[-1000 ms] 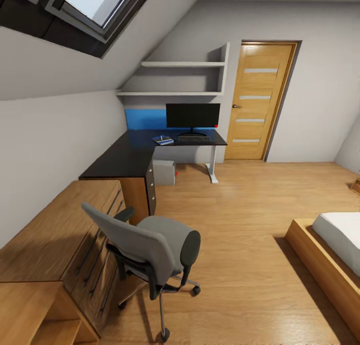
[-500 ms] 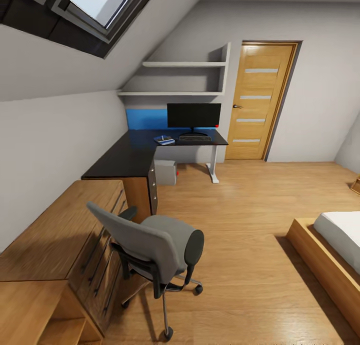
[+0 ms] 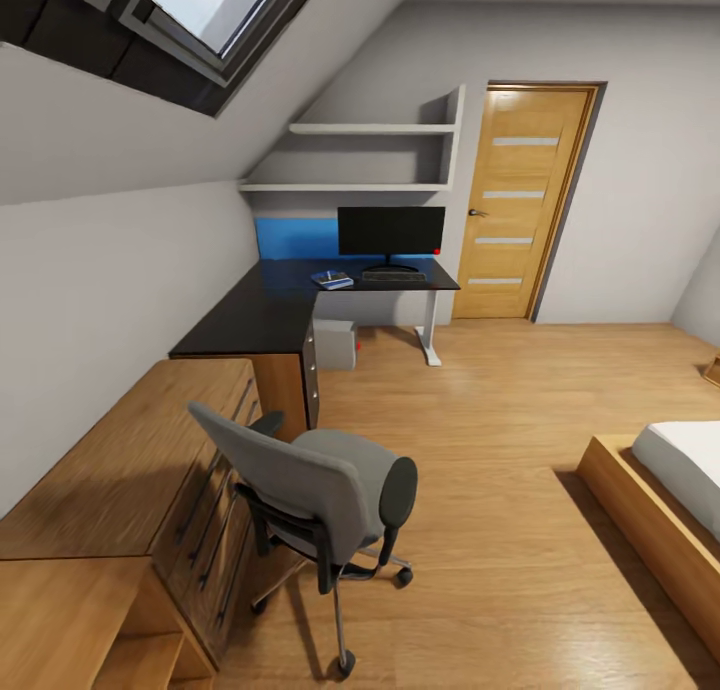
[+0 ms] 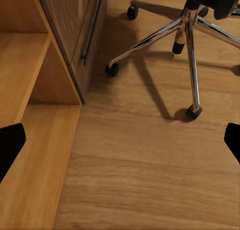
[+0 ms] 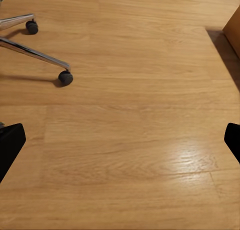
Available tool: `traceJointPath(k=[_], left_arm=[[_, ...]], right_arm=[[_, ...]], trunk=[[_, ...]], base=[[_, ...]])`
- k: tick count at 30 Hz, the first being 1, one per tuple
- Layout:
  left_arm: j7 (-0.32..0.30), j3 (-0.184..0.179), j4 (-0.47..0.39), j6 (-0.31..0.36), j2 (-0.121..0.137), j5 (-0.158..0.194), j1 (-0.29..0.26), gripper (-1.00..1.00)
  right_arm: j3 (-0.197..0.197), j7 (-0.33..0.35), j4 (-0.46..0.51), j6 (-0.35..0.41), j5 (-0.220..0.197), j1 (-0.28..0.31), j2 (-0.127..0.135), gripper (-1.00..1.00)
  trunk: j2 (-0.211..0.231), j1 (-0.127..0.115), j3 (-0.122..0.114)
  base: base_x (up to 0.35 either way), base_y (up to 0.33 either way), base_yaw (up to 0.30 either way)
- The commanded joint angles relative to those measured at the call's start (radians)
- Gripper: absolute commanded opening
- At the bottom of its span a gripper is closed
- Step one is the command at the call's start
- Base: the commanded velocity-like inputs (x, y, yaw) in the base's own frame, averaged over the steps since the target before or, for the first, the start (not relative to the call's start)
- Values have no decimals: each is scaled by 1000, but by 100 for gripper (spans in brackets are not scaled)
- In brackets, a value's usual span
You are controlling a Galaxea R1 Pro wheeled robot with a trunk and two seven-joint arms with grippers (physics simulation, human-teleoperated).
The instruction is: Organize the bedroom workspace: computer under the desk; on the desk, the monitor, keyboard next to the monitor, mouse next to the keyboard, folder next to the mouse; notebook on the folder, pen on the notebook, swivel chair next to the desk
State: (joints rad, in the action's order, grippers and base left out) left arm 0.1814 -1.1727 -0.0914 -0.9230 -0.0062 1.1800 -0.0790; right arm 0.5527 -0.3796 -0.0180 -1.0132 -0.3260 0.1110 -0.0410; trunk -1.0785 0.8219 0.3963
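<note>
The grey swivel chair [image 3: 320, 490] stands on the wood floor with its back towards me, beside the low dresser. Far off, the black L-shaped desk [image 3: 262, 313] carries the dark monitor [image 3: 391, 232], with the keyboard [image 3: 392, 277] in front of it. A blue notebook-like item [image 3: 331, 280] lies left of the keyboard. The grey computer [image 3: 335, 345] sits under the desk. My left gripper [image 4: 120, 142] hangs open over the floor near the chair's chrome base [image 4: 190, 65]. My right gripper [image 5: 120, 142] is open above bare floor, with a chair caster [image 5: 65, 77] nearby.
A wooden dresser [image 3: 120, 480] and an open shelf unit [image 4: 30, 80] run along the left wall. A bed on a wooden frame [image 3: 660, 510] fills the right. A wooden door [image 3: 515, 200] stands beyond the desk, beside wall shelves [image 3: 370, 155]. Open floor lies between chair and bed.
The whole head view has shifted, so the camera has moved; the chair and desk now sit slightly further right in the picture. Nothing in the room itself has moved.
</note>
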Motion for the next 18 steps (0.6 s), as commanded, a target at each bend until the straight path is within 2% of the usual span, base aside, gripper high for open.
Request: traceJointPath(k=[1, 10, 18], left_arm=[[10, -8, 0, -2, 0, 0, -1, 100], [10, -9, 0, -2, 0, 0, -1, 100], [10, -9, -1, -2, 0, 0, -1, 100]], right_arm=[[9, -4, -2, -3, -5, 1, -1, 100], [9, -4, -2, -2, -5, 1, -1, 100], [9, -4, -2, -2, -5, 1, -2, 100]], trunk=[[-1, 0, 1], [-1, 0, 1], [-1, 0, 1]], base=[[-7, 24, 0], [-111, 102, 0], [-56, 32, 0]])
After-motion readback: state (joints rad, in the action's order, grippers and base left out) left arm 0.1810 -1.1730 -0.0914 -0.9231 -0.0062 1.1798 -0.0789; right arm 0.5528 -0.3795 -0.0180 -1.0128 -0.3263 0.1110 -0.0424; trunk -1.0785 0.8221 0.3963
